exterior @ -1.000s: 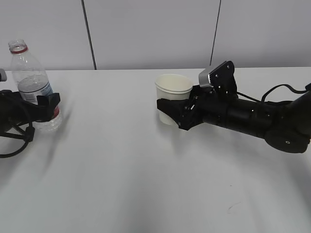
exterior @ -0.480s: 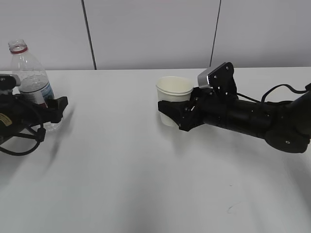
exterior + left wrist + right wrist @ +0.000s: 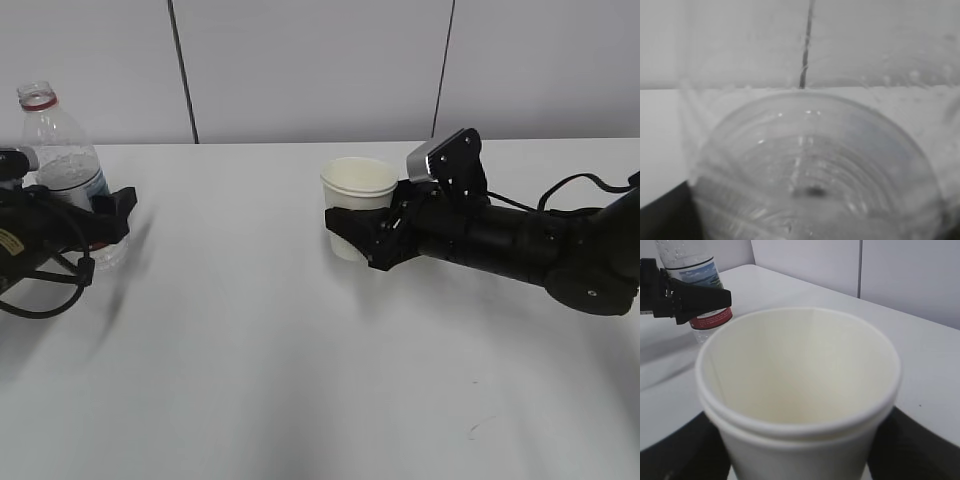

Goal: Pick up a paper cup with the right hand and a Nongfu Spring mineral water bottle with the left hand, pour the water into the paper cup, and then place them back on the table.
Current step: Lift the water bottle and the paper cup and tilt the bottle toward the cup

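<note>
The paper cup [image 3: 357,185] stands upright at mid-table, and my right gripper [image 3: 345,222] is shut on its lower half. In the right wrist view the cup [image 3: 800,380] fills the frame with a dark finger on each side, and looks empty. The capless Nongfu Spring mineral water bottle [image 3: 60,165] stands upright at the far left of the table [image 3: 300,380]. My left gripper [image 3: 122,215] is open, with its jaws either side of the bottle's lower part. The bottle [image 3: 815,165] fills the left wrist view, blurred. The right wrist view also shows the bottle [image 3: 697,275] and the left gripper [image 3: 700,300].
A grey panelled wall [image 3: 310,70] with dark seams runs right behind the table's far edge. A black cable [image 3: 570,185] loops over the right arm. Loose cables [image 3: 40,285] hang under the left arm. White tabletop lies between the two arms.
My left gripper slid rightward along the bottle, then eased back slightly; the bottle stayed put. The right gripper and cup have barely moved.
</note>
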